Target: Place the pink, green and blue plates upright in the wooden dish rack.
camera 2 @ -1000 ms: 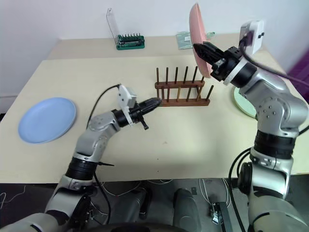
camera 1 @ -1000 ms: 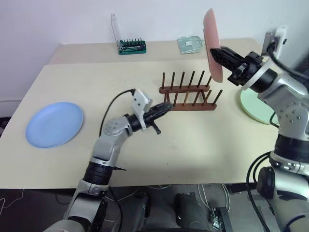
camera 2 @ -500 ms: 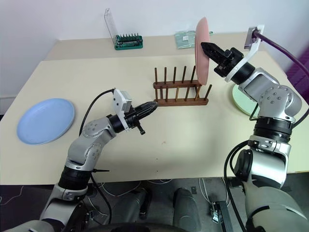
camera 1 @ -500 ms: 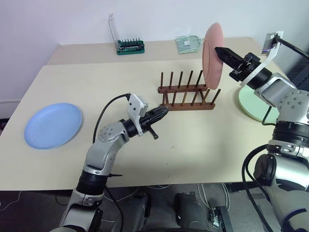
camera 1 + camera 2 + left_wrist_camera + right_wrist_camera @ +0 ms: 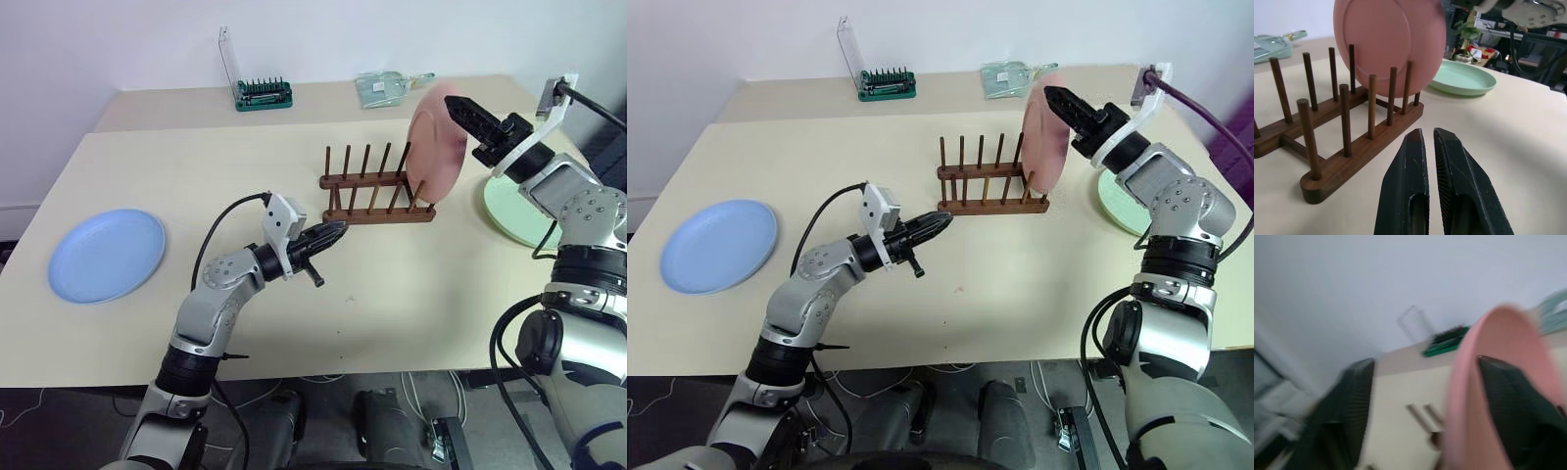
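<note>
Standing on edge at the right end of the wooden dish rack (image 5: 378, 184), tilted, the plain salmon pink plate (image 5: 436, 139) was straddled by the released right gripper (image 5: 1425, 406); the left gripper (image 5: 1426, 161) was clenched empty.

The left gripper (image 5: 1426, 147) is hovering low, fingers pressed together. The right gripper (image 5: 1425, 406) is reaching out raised, its fingers standing wide apart.

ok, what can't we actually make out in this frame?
- Right wrist view: motion blur; whether either finger touches the pink plate is unclear.
- Head views: green plate partly behind the right arm.
- Which rack slot the pink plate sits in: pegs overlap.
- Green case contents: too small.
</note>
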